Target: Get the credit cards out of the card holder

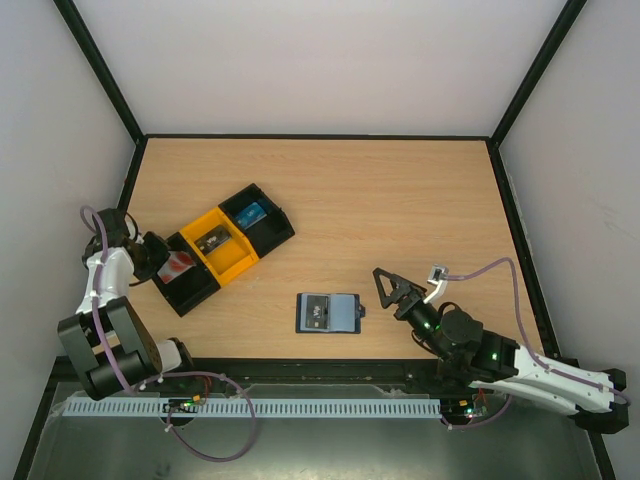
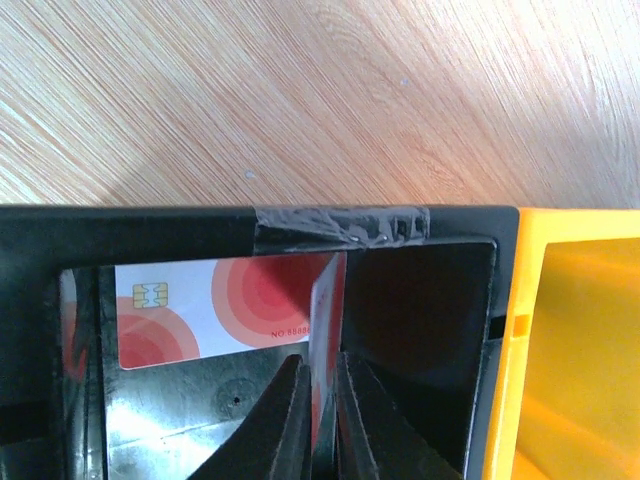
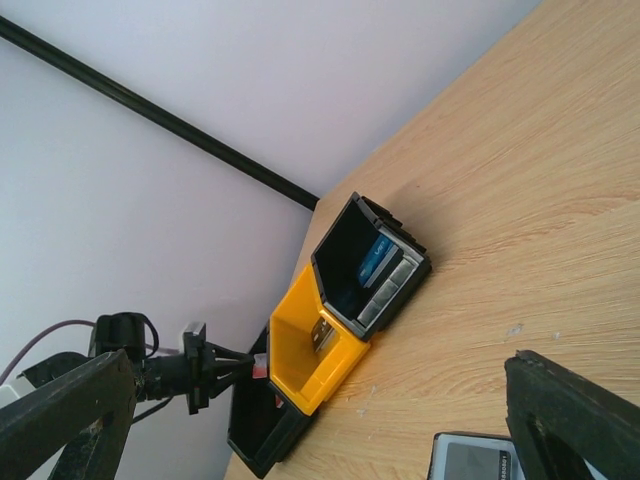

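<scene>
The card holder (image 1: 326, 312) lies open on the table, grey-blue panels up; its corner shows in the right wrist view (image 3: 470, 458). My left gripper (image 1: 163, 262) is shut on the white card with the red round mark (image 2: 327, 310), held edge-on inside the left black tray (image 1: 190, 288); another such card lies flat on the tray floor. The dark patterned card (image 1: 211, 240) lies in the yellow tray (image 1: 238, 262). The blue card (image 1: 251, 212) lies in the right black tray (image 1: 277, 228). My right gripper (image 1: 385, 285) is open and empty, just right of the card holder.
The three trays stand joined in a diagonal row at the left middle of the table. Black frame rails and white walls border the table. The right wrist view shows the trays (image 3: 300, 370) and my left gripper (image 3: 225, 365) from the side.
</scene>
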Controlling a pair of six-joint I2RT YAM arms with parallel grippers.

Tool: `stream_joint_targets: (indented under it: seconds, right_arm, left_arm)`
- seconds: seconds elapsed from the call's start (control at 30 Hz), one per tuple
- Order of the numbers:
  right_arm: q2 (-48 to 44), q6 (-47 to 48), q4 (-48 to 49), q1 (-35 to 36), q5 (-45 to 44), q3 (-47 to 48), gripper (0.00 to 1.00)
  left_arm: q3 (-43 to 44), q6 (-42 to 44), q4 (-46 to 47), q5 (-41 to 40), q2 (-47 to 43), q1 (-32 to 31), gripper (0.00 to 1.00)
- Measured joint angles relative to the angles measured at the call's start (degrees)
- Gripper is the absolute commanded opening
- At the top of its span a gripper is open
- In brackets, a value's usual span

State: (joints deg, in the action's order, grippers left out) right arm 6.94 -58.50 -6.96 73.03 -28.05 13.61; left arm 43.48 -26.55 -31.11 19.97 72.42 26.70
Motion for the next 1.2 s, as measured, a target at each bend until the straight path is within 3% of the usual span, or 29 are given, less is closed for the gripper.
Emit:
stream_joint_targets:
  seconds: [0.23, 0.3, 0.4, 0.77, 0.8, 0.87, 1.2]
  right_arm:
    - [-0.6, 0.0, -0.9, 0.0, -0.2, 0.0, 0.98]
    - [-1.0, 0.0, -1.4, 0.0, -0.3, 0.0, 0.98]
    - [-1.6, -0.2, -1.9, 0.0, -0.4, 0.0, 0.98]
    - [-3.4, -2.0, -4.6, 0.0, -0.4, 0.0, 0.98]
    - [-3.5, -2.2, -4.9, 0.0, -0.4, 0.1, 0.98]
    - [-3.6, -2.6, -5.4, 0.0, -0.4, 0.1, 0.98]
    - [-1.7, -7.2, -8.1, 0.0, -0.5, 0.1, 0.98]
  left_arm:
    - [0.0, -0.2, 1.0, -1.3, 0.1, 0.0, 0.18]
    - [0.0, -0.8, 1.4, -1.5, 0.0, 0.0, 0.27]
    - [0.0, -1.8, 2.0, -1.9, -0.9, 0.0, 0.53]
    - [0.0, -5.5, 4.3, -2.2, -8.1, 0.0, 0.78]
    - [-0.2, -5.7, 4.8, -1.5, -8.9, 0.0, 0.81]
    - [-0.5, -5.8, 5.6, 0.7, -10.1, 0.0, 0.98]
    - [-1.9, -1.9, 5.3, 13.1, -11.5, -0.7, 1.00]
